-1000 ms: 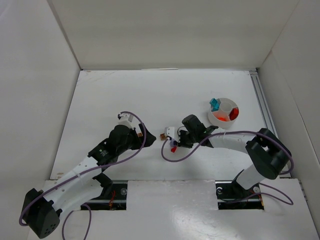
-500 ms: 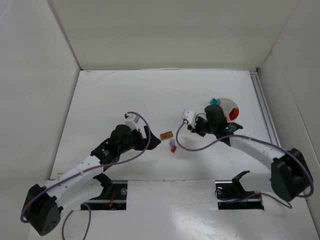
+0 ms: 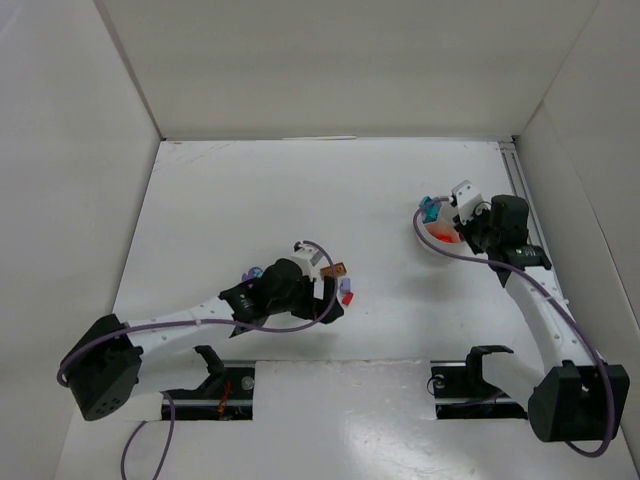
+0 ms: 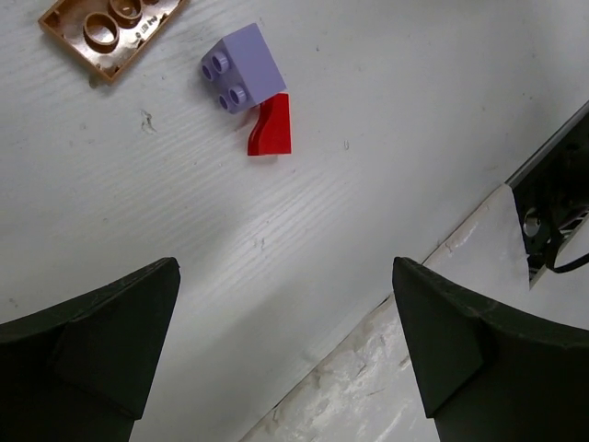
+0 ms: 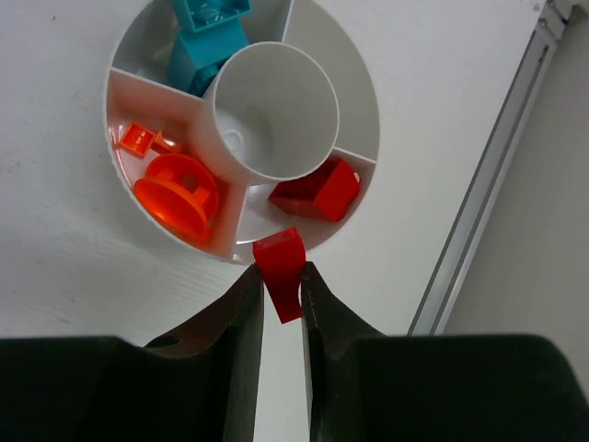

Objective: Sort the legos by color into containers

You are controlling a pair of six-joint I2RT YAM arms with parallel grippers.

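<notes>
- Here, the right claw (image 5: 281, 274) is closed on a red sloped piece (image 5: 281, 262), held over the rim of the divided round white bowl (image 5: 345, 83), next to the compartment containing a red brick (image 5: 317, 191).
- Teal bricks (image 5: 207, 37) occupy another compartment and orange pieces (image 5: 175, 193) a third.
- The left claw (image 4: 285, 341) hangs open over the table (image 4: 368, 138), gripping nothing.
- Ahead of its fingers and apart from them, a purple brick (image 4: 242, 67) touches a small red piece (image 4: 271, 129); a brown plate (image 4: 109, 32) lies near.

White table (image 3: 250, 190) boxed by plain white walls (image 3: 330, 60); a metal rail (image 3: 525, 200) runs along its right edge
</notes>
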